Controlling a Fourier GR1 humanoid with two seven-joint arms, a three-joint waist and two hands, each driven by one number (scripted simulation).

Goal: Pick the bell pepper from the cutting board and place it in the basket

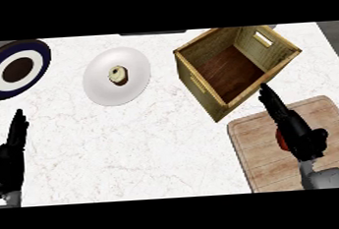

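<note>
Over the cutting board (266,164), right hand (305,137) unclenched, fingers straight; beneath its palm, bell pepper (278,137), only a red sliver showing. Just beyond the fingertips, basket (197,86). Lower left: left hand (7,163) relaxed, fingers up.

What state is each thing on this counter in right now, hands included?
basket: upright, nothing inside.
cutting board: flat, beside the basket.
right hand: over the cutting board; grip unclear.
bell pepper: mostly hidden by the right hand, not in the basket.
left hand: open, resting at the left edge.
white plate: holds one small beige item.
dark-rimmed plate: flat, far left.
</note>
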